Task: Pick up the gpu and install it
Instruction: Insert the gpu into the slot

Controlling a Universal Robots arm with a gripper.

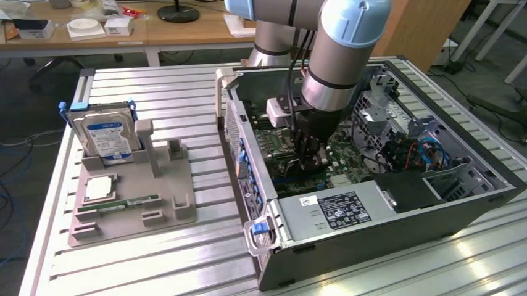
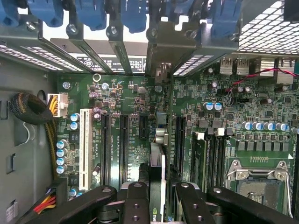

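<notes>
- The gpu [image 2: 157,161] shows in the wrist view as a thin card seen edge-on. It stands upright between the fingers [image 2: 135,201] and runs away from them toward the metal back wall of the case.
- The gripper [image 2: 158,196] is clamped on it, with one black finger pressed against each flat face of the card.
- Below the fingers lies the green motherboard [image 2: 117,93]. The card's lower edge lines up with the row of dark expansion slots, but I cannot tell whether it is seated in one.
- To one side of the fingers, past two dark slots, is a long white slot [image 2: 85,142]. Further out on that side is a braided cable bundle [image 2: 35,109].
- On the fingers' other side are the memory slots and, beyond them, the processor socket [image 2: 257,179] with its metal frame.
- Ahead of the fingers, past the far end of the card, blue latches [image 2: 91,11] line the back wall.
- In the exterior view the arm reaches down into the open computer case [image 1: 371,240]. The gripper [image 1: 311,157] is low over the board, near the middle of the case.
- Well apart from the fingers, outside the case on the exterior view's left, a grey holder tray [image 1: 165,185] sits on the slatted table [image 1: 148,271].
- The tray holds a hard drive [image 1: 103,132] standing upright, a processor chip [image 1: 99,188] lying flat, and a green memory stick [image 1: 128,202] just beside the chip.
</notes>
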